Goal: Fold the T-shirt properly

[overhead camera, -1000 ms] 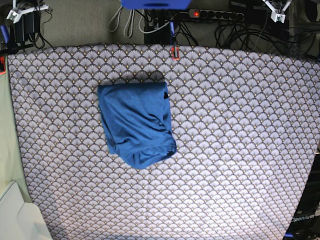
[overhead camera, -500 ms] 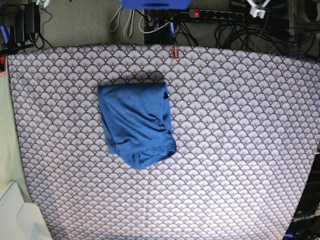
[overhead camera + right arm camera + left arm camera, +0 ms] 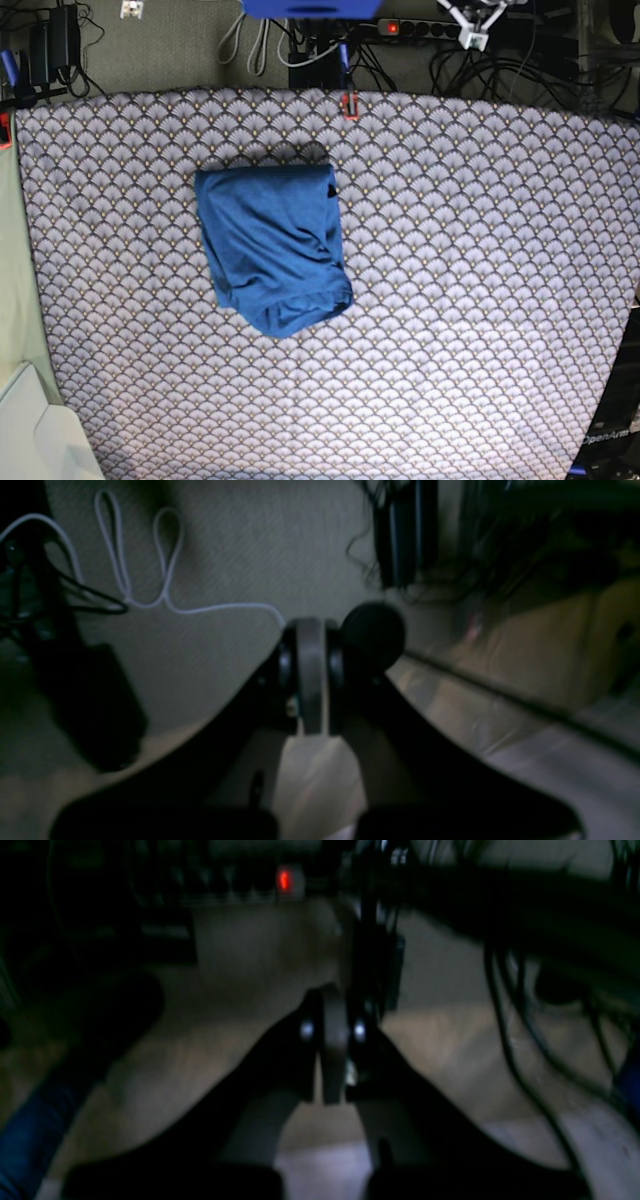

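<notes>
1. Fabric first: the T-shirt (image 3: pixel 272 246) lies as a compact blue bundle on the grey scallop-patterned tablecloth (image 3: pixel 470 290), nearer the cloth's far edge than its near edge, and offset toward the side where my right arm works.
2. I judge it soft, light and limp; it will sag and drape when lifted, and the layers can slide over each other, so a one-point pinch would likely undo the stack.
3. Its far edge looks straight and flat, while the end away from that edge is rounded and rumpled, with creases bunching at one corner.
4. If I tidy it further, I would take hold at the two corners of the straight far edge, pinching through all layers, not at the lumpy end.
5. A small dark mark sits at the T-shirt's far corner; I cannot tell what it is.
6. Around the T-shirt the tablecloth shows open room on every side, widest on my left arm's side.
7. Beyond the tablecloth's far edge lie a power strip (image 3: pixel 430 29) and tangled cables (image 3: pixel 480 62), worth avoiding.
8. The left gripper (image 3: pixel 327 1050) is clenched on nothing, well apart from the T-shirt.
9. The right gripper (image 3: pixel 310 680) is likewise closed and empty, aimed at the floor and a white cable (image 3: pixel 150 600).
</notes>
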### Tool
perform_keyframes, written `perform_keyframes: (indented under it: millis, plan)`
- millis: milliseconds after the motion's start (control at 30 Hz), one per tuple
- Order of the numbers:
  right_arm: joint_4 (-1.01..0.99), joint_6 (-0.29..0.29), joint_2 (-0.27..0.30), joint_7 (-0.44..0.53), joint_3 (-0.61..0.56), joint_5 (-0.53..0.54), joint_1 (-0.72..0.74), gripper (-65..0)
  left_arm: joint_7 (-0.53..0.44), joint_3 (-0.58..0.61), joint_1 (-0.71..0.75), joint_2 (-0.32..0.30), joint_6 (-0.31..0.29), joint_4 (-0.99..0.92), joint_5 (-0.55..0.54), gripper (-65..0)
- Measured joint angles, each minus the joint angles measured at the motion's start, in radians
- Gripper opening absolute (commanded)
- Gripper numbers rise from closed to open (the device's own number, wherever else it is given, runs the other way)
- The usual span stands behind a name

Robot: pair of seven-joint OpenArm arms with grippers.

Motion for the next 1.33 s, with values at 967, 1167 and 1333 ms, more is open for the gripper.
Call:
perform_keyframes:
  millis: [967, 1167, 1333]
  plan:
    - [-0.148, -0.027, -0.114, -0.169, -0.042, -0.003, 0.195, -65.0, -0.278, 0.036, -0.415, 0.074, 0.344, -0.745, 0.173, -64.6]
    - [-0.150, -0.027, -0.142, -0.173, -0.041, 0.003, 0.191, -65.0, -0.276, 0.035, -0.421, 0.077, 0.434, -0.744, 0.173, -64.6]
    - [-0.149, -0.027, -0.144, -0.174, -0.041, 0.004, 0.191, -65.0, -0.277, 0.035, -0.421, 0.076, 0.434, -0.743, 0.170, -64.6]
